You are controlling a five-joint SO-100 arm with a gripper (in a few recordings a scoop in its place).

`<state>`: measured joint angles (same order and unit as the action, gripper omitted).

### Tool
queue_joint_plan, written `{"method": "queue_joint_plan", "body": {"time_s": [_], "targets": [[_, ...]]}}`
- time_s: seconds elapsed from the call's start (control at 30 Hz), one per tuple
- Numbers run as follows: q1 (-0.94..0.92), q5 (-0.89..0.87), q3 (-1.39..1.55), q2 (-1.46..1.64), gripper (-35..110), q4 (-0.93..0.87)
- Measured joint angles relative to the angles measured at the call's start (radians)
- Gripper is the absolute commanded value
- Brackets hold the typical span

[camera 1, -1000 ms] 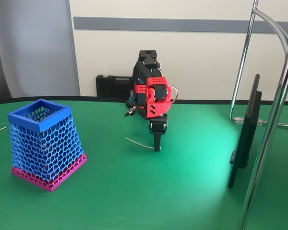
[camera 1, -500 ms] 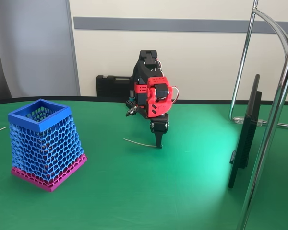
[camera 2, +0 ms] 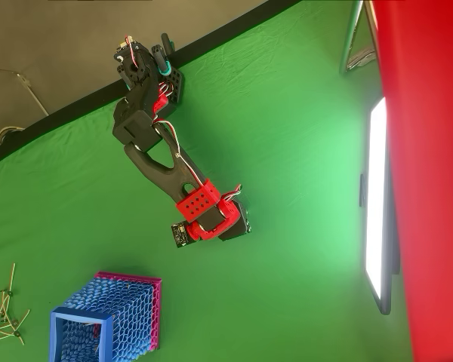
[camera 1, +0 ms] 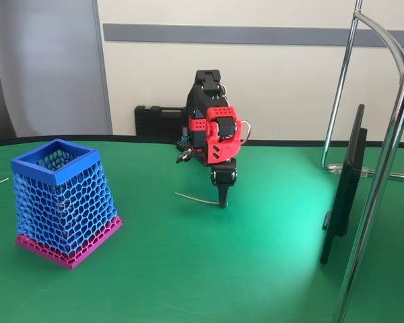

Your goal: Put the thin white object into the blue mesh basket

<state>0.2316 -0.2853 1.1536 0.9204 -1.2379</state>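
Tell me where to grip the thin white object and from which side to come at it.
Judging by the fixed view, grip the thin white object at its right end, from straight above: it is a very thin stick low over the green table, and the gripper already points down at that end.

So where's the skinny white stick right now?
In the fixed view the stick is mid-picture, one end at the gripper, reaching left toward the basket but well apart from it.

In the fixed view, the blue mesh basket (camera 1: 62, 200) stands left of the thin white object (camera 1: 196, 200).
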Motion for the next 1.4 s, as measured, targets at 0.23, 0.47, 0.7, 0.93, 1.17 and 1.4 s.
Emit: {"method": "queue_joint_plan", "body": {"time_s": [0.23, 0.47, 0.7, 0.93, 1.17, 1.4], "targets": [[-0.044, 0.063, -0.064, 0.083, 2, -0.012], [-0.081, 0.124, -0.181, 0.135, 2, -0.017], [-0.118, 0.196, -0.341, 0.161, 2, -0.018], [-0.152, 0.321, -0.482, 0.192, 2, -0.012], [-0.255, 0.413, -0.577, 0.219, 1, 0.114], [-0.383, 0.377, -0.723, 0.187, 1, 0.216]]}}
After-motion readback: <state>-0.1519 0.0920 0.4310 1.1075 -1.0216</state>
